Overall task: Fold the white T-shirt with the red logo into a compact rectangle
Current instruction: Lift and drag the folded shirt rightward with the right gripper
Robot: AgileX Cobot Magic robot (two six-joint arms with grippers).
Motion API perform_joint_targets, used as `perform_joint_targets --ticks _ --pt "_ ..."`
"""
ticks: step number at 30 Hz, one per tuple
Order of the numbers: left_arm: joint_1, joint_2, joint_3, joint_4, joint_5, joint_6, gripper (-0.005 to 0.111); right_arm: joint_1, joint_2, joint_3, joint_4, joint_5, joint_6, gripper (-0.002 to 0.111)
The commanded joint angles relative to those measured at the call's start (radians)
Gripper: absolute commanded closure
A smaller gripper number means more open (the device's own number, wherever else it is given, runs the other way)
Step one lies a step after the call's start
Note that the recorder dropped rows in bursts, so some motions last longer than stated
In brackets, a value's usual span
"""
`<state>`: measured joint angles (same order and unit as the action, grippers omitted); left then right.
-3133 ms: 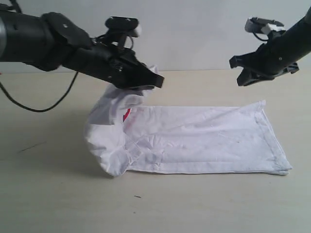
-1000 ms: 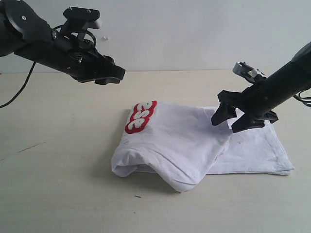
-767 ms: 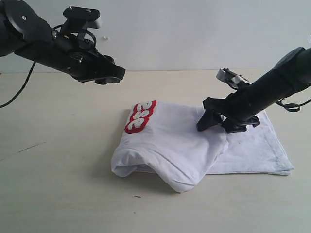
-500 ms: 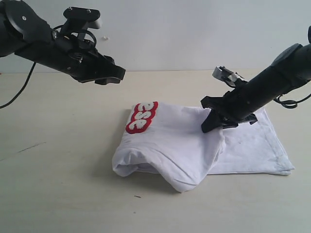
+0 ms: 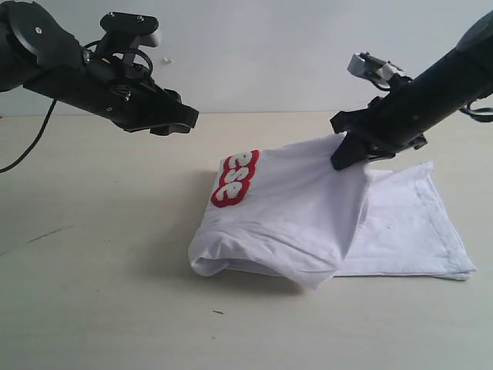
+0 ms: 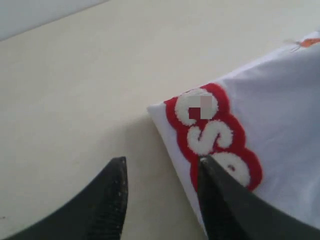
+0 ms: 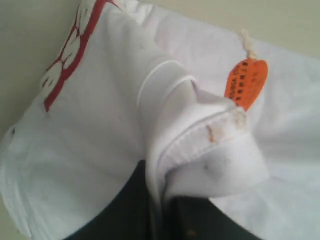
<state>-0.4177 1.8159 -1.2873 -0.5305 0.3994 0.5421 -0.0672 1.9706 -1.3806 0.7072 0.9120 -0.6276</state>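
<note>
- desk (image 5: 92, 293): pale, plain.
- white T-shirt (image 5: 293, 223): partly folded, mid-desk toward the right edge; bulky folded end on the left, flat layer on the right.
- right gripper (image 5: 344, 158): clamped on a stitched edge of the shirt, holding that bit up off the desk.
- left gripper (image 5: 181, 122): jaws apart, empty (nothing between them), hovering over the desk's left half, clear of the shirt.
- red logo (image 5: 235, 177): face-up on the folded end.
- orange tag (image 7: 246, 82): just beside the pinched fold.

The right hand (image 5: 347, 151), spread above the cloth a second ago, has pinched the folded edge of the white T-shirt (image 5: 296, 212) and raised it off the surface (image 5: 92, 270). The red logo (image 5: 235, 178) has slid rightward with it.
</note>
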Motion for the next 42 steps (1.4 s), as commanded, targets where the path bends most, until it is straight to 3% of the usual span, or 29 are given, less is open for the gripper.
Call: perform_joint_targets --ticks 1,4,14,19,21,25,30,34,38,42 --pt "0.0 -0.006 0.004 -0.009 -0.008 0.003 0.062 0.001 -0.056 -0.037 -0.298 0.008 0.219 0.108" --pt "0.0 -0.006 0.004 -0.009 -0.008 0.003 0.062 0.001 -0.091 -0.046 -0.411 0.008 0.302 0.108" --pt "-0.035 0.024 0.004 -0.126 0.038 0.128 0.062 0.001 -0.262 -0.096 -0.42 0.102 0.289 0.108" --pt "-0.035 0.024 0.004 -0.14 0.038 0.13 0.062 -0.002 -0.277 -0.136 -0.672 0.253 0.411 0.108" --pt "-0.035 0.024 0.004 -0.14 0.038 0.13 0.062 -0.04 -0.262 -0.107 -0.684 0.261 0.426 0.108" --pt "-0.035 0.024 0.004 -0.14 0.036 0.133 0.062 -0.086 -0.217 -0.053 -0.764 0.226 0.494 0.108" --pt "-0.035 0.024 0.004 -0.14 0.031 0.135 0.062 -0.091 -0.177 0.029 -0.899 -0.038 0.544 0.107" --pt "-0.035 0.024 0.004 -0.149 0.031 0.135 0.062 -0.092 -0.131 0.052 -1.087 -0.089 0.711 0.089" --pt "-0.035 0.024 0.004 -0.161 0.031 0.147 0.062 -0.092 -0.083 0.052 -1.064 -0.092 0.73 0.056" --pt "-0.037 0.029 0.004 -0.205 0.045 0.189 0.062 -0.092 -0.079 0.033 -0.986 -0.069 0.704 0.051"
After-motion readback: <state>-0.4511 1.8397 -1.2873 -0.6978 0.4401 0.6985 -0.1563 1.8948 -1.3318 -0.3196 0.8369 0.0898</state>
